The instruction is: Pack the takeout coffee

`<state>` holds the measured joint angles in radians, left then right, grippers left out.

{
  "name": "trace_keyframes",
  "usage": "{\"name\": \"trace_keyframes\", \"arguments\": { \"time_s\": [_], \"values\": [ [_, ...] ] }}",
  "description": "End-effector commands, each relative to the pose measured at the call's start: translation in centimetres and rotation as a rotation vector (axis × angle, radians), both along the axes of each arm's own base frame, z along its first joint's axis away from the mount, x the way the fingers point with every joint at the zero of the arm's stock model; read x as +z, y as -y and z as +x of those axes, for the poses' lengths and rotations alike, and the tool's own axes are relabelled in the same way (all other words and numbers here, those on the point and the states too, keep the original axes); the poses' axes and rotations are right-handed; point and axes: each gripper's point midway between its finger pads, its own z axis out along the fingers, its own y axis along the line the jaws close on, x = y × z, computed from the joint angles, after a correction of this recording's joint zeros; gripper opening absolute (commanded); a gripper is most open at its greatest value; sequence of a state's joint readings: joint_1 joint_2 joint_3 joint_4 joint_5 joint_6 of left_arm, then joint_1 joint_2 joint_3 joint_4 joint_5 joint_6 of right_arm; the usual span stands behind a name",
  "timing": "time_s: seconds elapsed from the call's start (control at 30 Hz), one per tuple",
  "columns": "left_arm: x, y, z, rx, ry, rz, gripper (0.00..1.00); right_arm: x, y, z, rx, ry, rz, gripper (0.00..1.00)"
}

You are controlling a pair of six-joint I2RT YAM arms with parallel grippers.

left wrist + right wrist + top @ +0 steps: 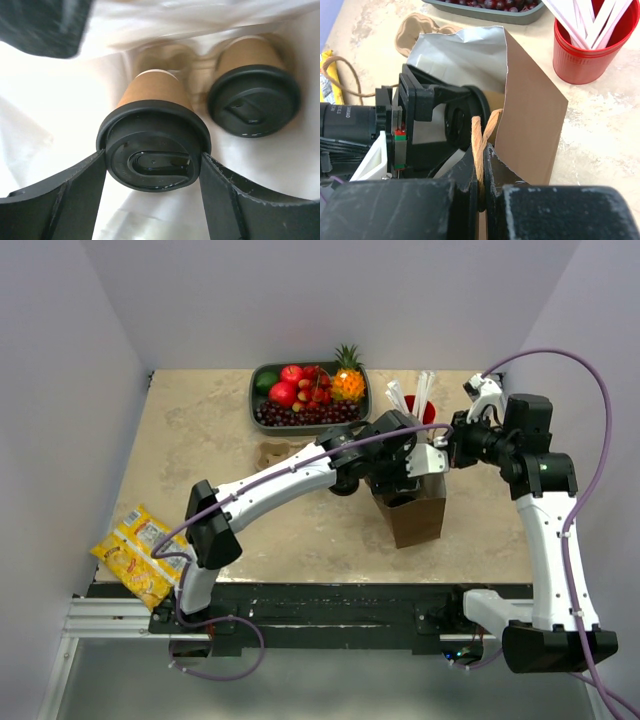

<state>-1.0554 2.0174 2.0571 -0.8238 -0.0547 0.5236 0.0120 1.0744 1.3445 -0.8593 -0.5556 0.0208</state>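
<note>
Left claw (pixel 152 161) clamps a lidded coffee cup (pixel 155 95) inside the bag (pixel 530 110) — right claw (pixel 481 167) pinches its handle (pixel 479 137).

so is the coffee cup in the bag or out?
In. The left wrist view shows the coffee cup inside the white-lined bag, beside a second lidded cup.

the top view looks down from high above the near edge, taking in the whole bench (pixel 200 430). the left wrist view sits close behind the left claw (pixel 151 167), facing down into the brown bag (pixel 530 100) at the takeout coffee (pixel 155 95) and a second cup (pixel 254 100). the right wrist view looks low along the right claw (pixel 481 170) at that bag's rim, with the red cup (pixel 590 57) beyond. all three share the bag.
</note>
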Motion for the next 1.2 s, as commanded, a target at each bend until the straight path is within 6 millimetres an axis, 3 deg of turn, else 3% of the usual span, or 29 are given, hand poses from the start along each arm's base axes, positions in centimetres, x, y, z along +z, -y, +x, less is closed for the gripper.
{"name": "trace_keyframes", "arguments": {
  "time_s": [0.0, 0.17, 0.43, 0.83, 0.97, 1.17],
  "values": [
    [-4.1, 1.2, -1.3, 0.084, -0.142, 0.011, 0.63, 3.6, -3.8, -2.7, 0.167, 0.041, 0.140, 0.00],
    [-5.7, 1.0, -1.6, 0.097, -0.179, 0.039, 0.64, 3.5, -3.9, -2.9, 0.177, 0.036, 0.146, 0.00],
    [-7.0, 1.5, 0.6, 0.158, -0.183, 0.031, 0.68, 3.5, -4.5, -4.0, 0.222, 0.021, 0.175, 0.00],
    [-10.7, 1.5, 3.0, 0.210, -0.185, 0.048, 0.76, 2.7, -4.5, -4.4, 0.222, -0.005, 0.178, 0.00],
    [-10.2, 2.0, 3.5, 0.207, -0.187, 0.009, 0.77, 2.6, -4.6, -4.4, 0.226, -0.008, 0.181, 0.00],
    [-7.4, 3.2, 4.3, 0.214, -0.148, -0.087, 0.86, 2.4, -4.7, -4.1, 0.226, -0.015, 0.188, 0.00]
  ]
}}
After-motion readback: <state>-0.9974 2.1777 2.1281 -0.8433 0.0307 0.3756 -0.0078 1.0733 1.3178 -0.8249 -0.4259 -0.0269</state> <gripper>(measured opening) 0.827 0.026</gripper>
